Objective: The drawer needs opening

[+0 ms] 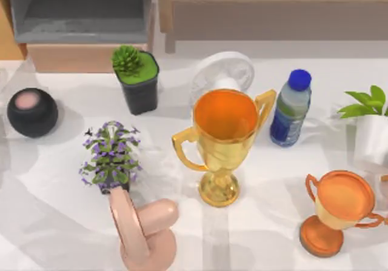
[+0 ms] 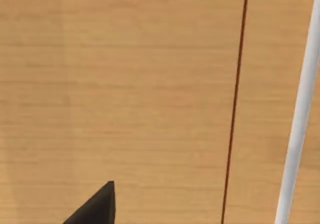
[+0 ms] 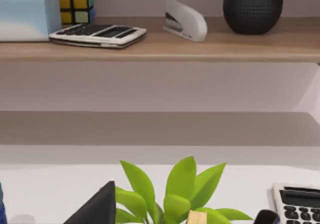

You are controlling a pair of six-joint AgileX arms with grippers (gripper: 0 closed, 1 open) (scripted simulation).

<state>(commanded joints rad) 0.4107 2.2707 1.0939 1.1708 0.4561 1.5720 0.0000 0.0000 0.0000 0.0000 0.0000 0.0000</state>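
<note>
Drawer [image 1: 79,22], boxy pull-out tray with grey inner walls and floor and a plain light tan wooden front, sits at the far left of the table, grey cavity fully exposed from above. Judgement: already pulled out, so the opening looks done or nearly done; whether travel is left I cannot tell.

Left gripper [image 2: 95,209]: one dark fingertip showing, flat tan wood grain close ahead of it, probably the drawer front. Jaw state: cannot tell.

Right gripper [image 3: 97,206]: one dark fingertip over a green leafy plant [image 3: 172,194], brown wooden shelf [image 3: 160,46] well beyond. Jaws: cannot tell. Looks idle.
</note>
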